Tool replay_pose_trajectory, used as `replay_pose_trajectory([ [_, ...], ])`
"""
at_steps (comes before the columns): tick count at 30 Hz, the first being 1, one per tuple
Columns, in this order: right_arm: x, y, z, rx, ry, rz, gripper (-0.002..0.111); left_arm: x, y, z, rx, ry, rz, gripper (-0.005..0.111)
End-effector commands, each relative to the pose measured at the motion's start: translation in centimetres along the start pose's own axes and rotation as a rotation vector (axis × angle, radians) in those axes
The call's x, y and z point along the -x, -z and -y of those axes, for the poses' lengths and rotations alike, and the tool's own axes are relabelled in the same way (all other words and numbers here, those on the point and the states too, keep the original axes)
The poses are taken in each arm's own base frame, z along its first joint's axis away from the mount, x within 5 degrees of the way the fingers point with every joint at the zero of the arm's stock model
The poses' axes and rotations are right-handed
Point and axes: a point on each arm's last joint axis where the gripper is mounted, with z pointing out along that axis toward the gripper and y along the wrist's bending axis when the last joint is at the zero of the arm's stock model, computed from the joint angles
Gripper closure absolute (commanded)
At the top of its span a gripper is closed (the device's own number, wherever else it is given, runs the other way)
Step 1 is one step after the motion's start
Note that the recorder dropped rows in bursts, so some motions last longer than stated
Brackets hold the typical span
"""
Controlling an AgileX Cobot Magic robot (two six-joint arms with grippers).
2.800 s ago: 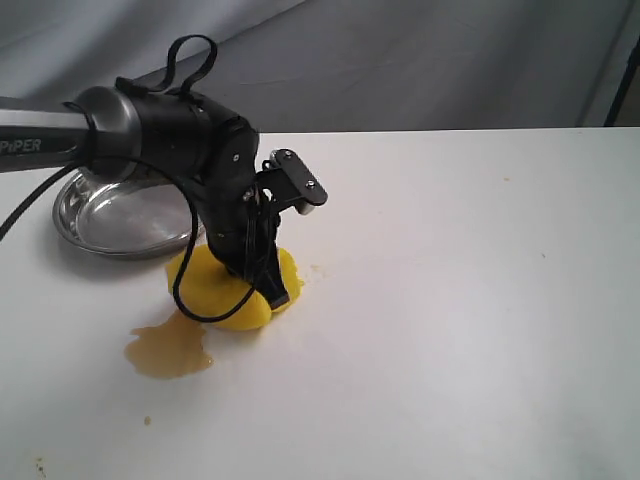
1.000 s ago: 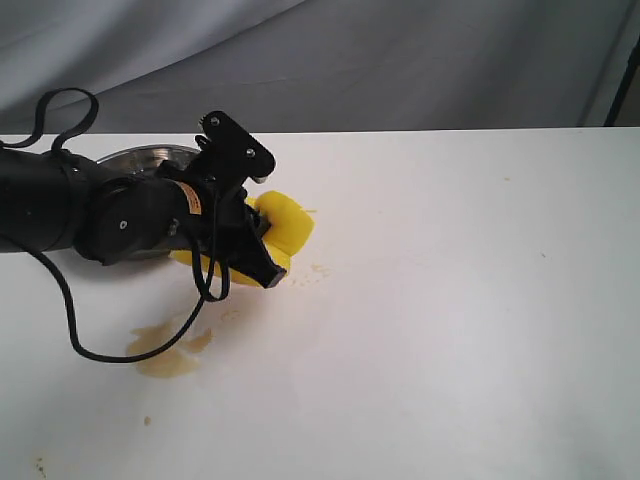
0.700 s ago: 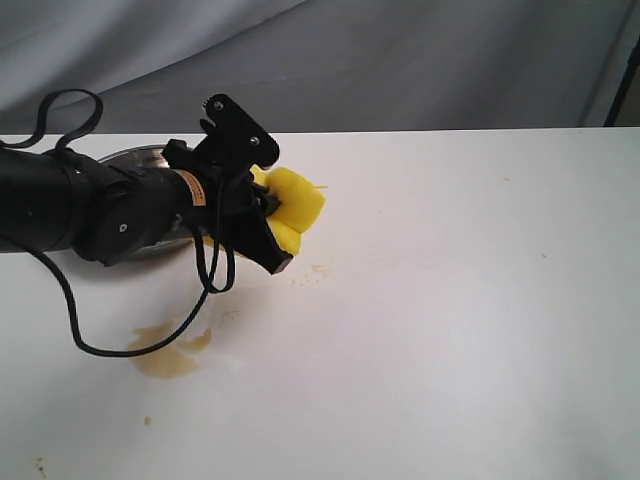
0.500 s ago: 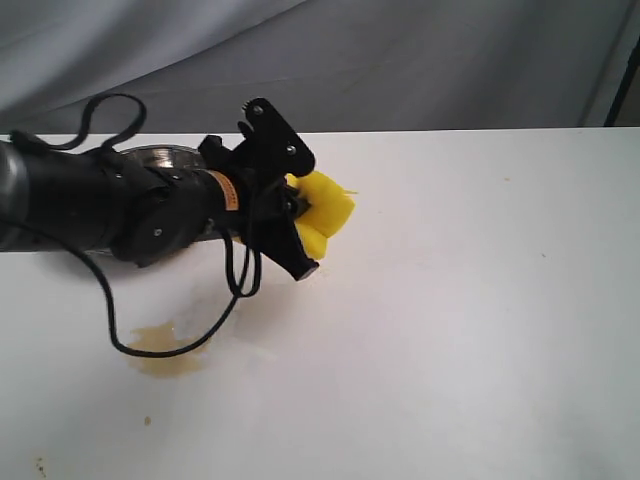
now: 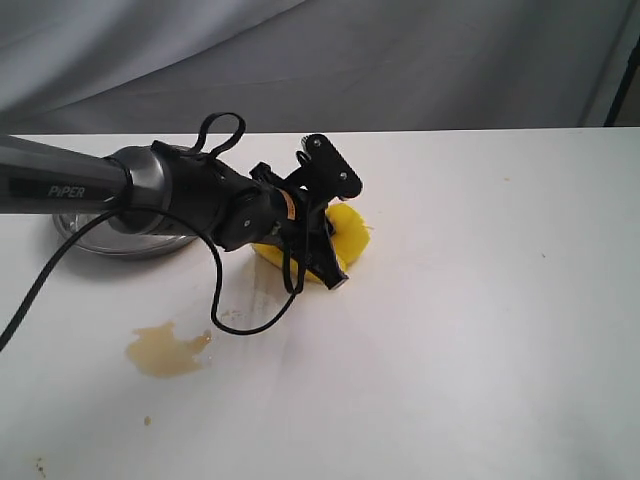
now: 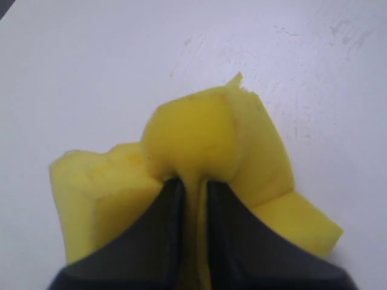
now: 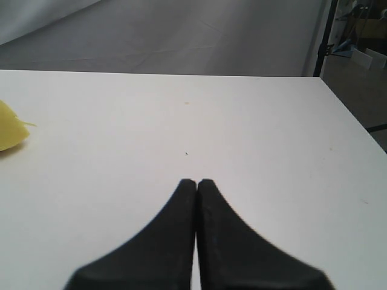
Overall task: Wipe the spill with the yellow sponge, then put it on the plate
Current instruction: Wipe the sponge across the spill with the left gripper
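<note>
The left jaws are clamping the yellow sponge (image 5: 347, 236), squeezing the foam into a fold. In the exterior view the left arm (image 5: 150, 190) is reaching in from the left across the white desk (image 5: 480, 320), holding the sponge low over the middle of it; whether the foam is touching the surface is not clear. The plate (image 5: 95, 243) is sitting behind the arm, mostly hidden, well to the left of the sponge. The spill (image 5: 165, 350) is lying as an amber puddle nearer the front left, apart from both the sponge and the plate, with a black cable (image 5: 235, 325) looping down from the arm just above it.

In the left wrist view the two black fingers (image 6: 158, 241) are pinching the sponge (image 6: 199, 136) tightly, with only a thin strip of yellow between them, the foam bulging out beyond the tips.

In the right wrist view the right jaws are pressing together with nothing between them, hovering over bare desk (image 7: 254, 133), while a corner of the sponge (image 7: 9, 134) is showing at the picture's edge.
</note>
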Motion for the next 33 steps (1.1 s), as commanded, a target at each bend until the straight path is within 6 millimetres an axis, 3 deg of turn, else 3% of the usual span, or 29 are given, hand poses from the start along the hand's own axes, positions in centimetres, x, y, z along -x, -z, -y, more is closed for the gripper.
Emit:
replay_pose_trajectory([
  [1, 0.0, 0.0, 0.0, 0.003, 0.001, 0.006, 0.108, -1.8, -0.6, 0.7, -0.051, 0.001, -0.154, 0.107],
  [20, 0.0, 0.0, 0.0, 0.003, 0.001, 0.006, 0.108, -5.4, 0.9, 2.1, -0.218, -0.03, -0.586, 0.107],
  [27, 0.0, 0.0, 0.0, 0.003, 0.001, 0.006, 0.108, -6.5, 2.1, 2.7, -0.245, -0.033, -0.61, 0.107],
  [33, 0.0, 0.0, 0.0, 0.003, 0.001, 0.006, 0.108, -5.9, 4.5, 2.5, -0.224, -0.005, -0.546, 0.107],
])
